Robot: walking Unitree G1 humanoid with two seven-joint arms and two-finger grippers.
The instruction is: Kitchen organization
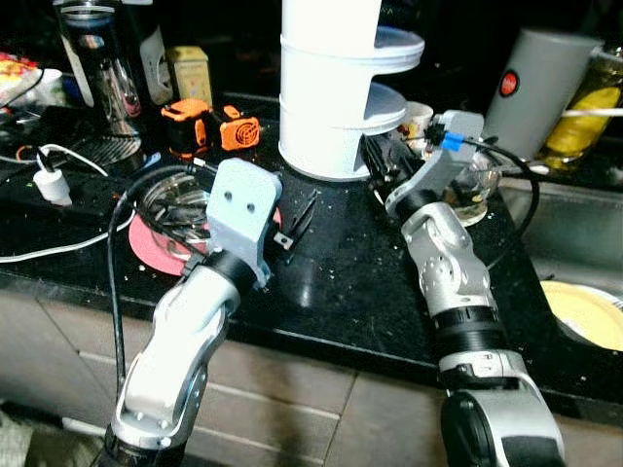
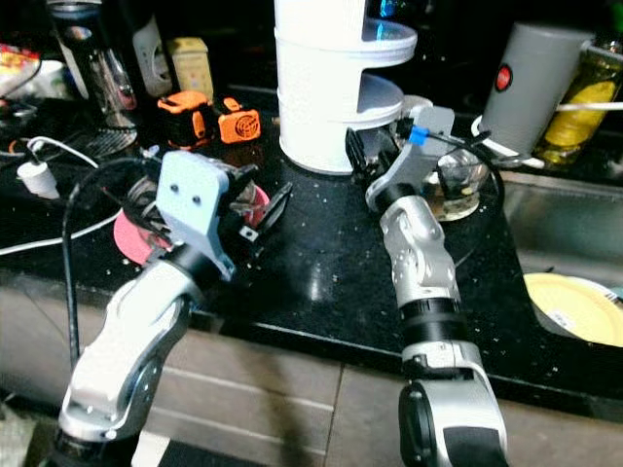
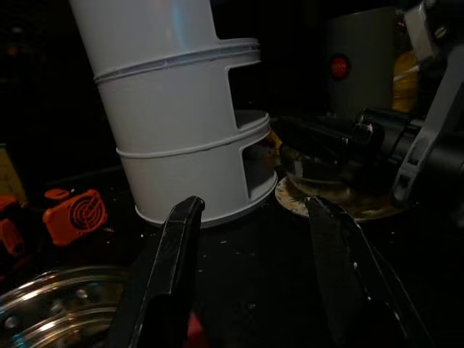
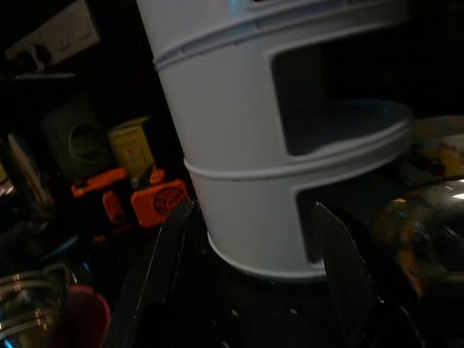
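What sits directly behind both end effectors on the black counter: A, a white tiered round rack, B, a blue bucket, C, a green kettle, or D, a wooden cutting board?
A: the white tiered rack stands on the counter just beyond the open left end effector and right end effector.

- The black counter (image 1: 370, 282) is glossy stone (speckled with pale crumbs) with a pale cabinet front below its edge.
- A white tiered rack (image 1: 336, 88) stands at the back middle of it.
- Left of the rack lie two orange gadgets (image 1: 209, 125), and behind them a yellow tin (image 1: 191, 70).
- Further left of the rack sit a coffee machine (image 1: 97, 68) and a white plug (image 1: 51, 185) with its cable.
- Left and forward of the rack rests a pink plate (image 1: 156, 248) under a metal bowl (image 1: 175, 204).
- Right of the rack stand a glass bowl (image 1: 477, 190) and a grey kettle (image 1: 540, 88).
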